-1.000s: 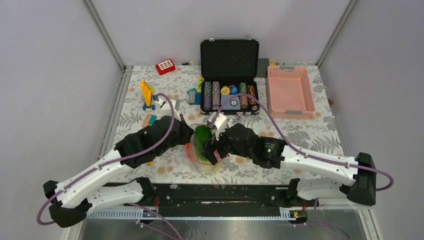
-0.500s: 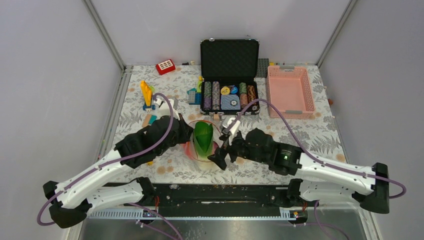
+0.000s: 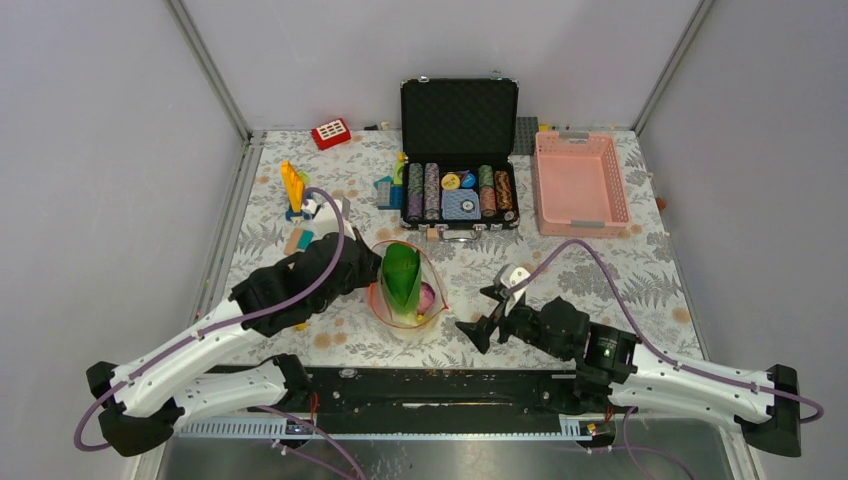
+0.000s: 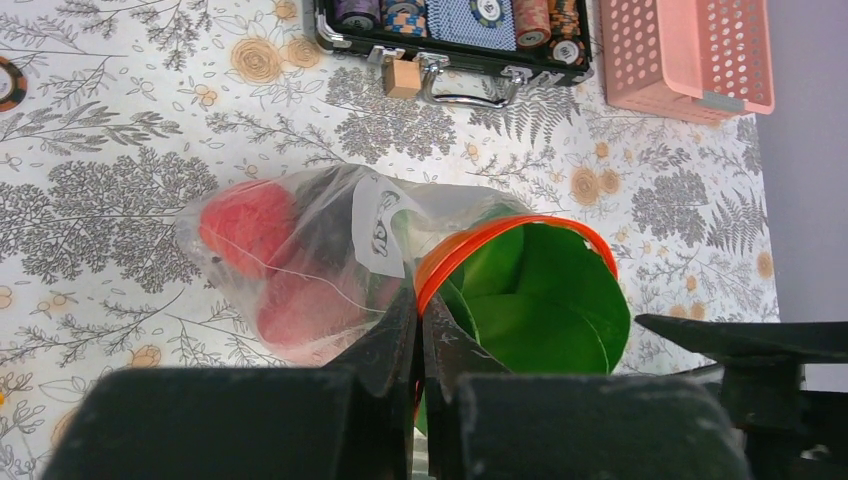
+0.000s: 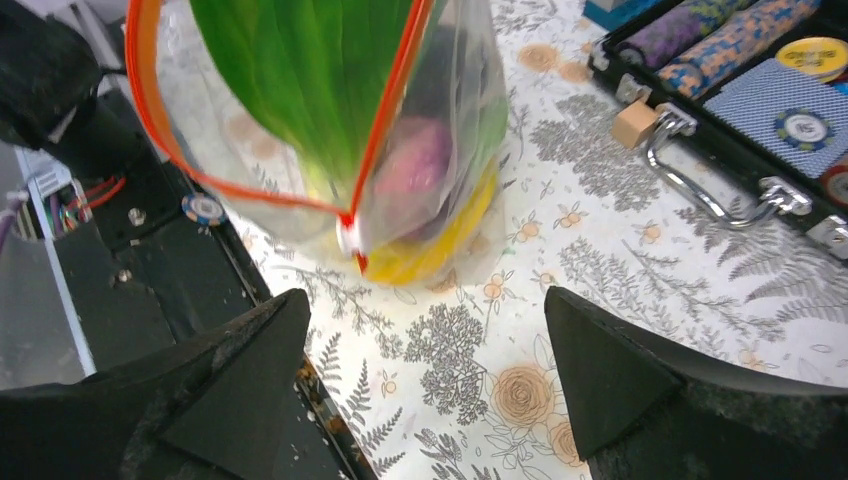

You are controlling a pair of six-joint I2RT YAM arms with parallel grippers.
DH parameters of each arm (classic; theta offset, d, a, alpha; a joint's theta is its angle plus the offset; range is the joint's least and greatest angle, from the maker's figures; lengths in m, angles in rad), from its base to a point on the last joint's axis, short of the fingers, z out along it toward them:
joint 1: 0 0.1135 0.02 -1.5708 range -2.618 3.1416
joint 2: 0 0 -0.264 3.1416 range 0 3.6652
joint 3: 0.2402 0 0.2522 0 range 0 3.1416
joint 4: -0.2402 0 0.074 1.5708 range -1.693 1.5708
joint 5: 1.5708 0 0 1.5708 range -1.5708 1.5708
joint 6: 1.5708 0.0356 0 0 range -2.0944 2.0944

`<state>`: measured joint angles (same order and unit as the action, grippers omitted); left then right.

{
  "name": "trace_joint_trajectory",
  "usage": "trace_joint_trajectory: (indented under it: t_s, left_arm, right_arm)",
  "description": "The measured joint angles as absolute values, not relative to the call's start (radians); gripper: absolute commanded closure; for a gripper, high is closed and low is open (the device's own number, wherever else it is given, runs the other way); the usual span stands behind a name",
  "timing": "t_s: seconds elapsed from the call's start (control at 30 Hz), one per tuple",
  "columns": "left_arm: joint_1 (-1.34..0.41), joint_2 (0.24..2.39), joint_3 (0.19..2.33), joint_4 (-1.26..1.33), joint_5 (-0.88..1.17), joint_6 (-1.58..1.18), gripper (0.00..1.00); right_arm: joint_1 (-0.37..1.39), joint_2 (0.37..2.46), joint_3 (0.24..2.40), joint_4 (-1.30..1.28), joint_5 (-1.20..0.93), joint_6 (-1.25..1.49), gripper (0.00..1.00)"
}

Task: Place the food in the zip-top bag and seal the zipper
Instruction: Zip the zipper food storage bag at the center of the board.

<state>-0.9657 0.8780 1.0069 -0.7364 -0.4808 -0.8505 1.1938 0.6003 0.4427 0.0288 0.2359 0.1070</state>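
The clear zip-top bag (image 3: 405,300) stands in the middle of the table with its mouth open wide. Its orange zipper (image 3: 437,283) forms a loop round the mouth. A green leafy piece (image 3: 402,275) sticks up out of it, and a purple ball (image 3: 427,296) lies beside that. My left gripper (image 3: 373,277) is shut on the bag's rim at its left side; the left wrist view shows the fingers (image 4: 400,335) pinching the zipper (image 4: 500,228), with a red fruit (image 4: 245,225) inside. My right gripper (image 3: 480,312) hangs open right of the bag, empty. In the right wrist view, my right gripper (image 5: 425,330) faces the purple ball (image 5: 420,165) and yellow banana (image 5: 440,245).
An open black case of poker chips (image 3: 459,190) stands behind the bag, a pink mesh basket (image 3: 580,183) at the back right. Coloured blocks (image 3: 293,190) and a red block (image 3: 330,132) lie at the back left. A loose chip (image 5: 203,208) sits on the near rail.
My right gripper has pulled out of the bag's mouth, opened, and drawn back to the right and toward the near edge. The green piece stays in the bag. The left grip holds.
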Motion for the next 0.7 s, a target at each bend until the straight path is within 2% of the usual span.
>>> trace_joint_trajectory:
  t_s: [0.2,0.7]
  left_arm:
    - [-0.965,0.892,1.007,-0.769,-0.505,-0.883,1.0]
    - [-0.955,0.902,1.001,-0.799,-0.518,-0.937,1.0]
  right_arm:
    - [1.193,0.58,0.281,0.168,0.183,0.036,0.1]
    - [1.143,0.972,0.184,0.778,0.007,-0.012,0.13]
